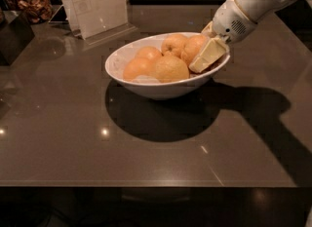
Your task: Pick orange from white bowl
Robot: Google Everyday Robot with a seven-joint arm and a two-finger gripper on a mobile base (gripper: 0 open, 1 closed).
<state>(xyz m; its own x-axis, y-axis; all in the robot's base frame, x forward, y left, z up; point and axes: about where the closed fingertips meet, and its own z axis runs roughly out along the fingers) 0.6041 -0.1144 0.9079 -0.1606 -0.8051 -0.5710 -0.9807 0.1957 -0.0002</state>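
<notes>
The white bowl (146, 87) stands mid-table and holds several round fruits. The orange (190, 47), deep orange, lies at the bowl's right side, next to a paler yellowish fruit (170, 68) in front and smaller oranges (138, 67) to the left. My gripper (201, 51) reaches down from the upper right into the bowl's right side, right at the orange. Its cream-coloured near part covers the orange's right flank and rests over the rim.
A clear stand with a paper sign (95, 4) stands behind the bowl at upper left. A dark box (12, 38) and a jar of brown snacks (34, 2) sit at the far left. My white arm (253, 2) crosses the upper right corner.
</notes>
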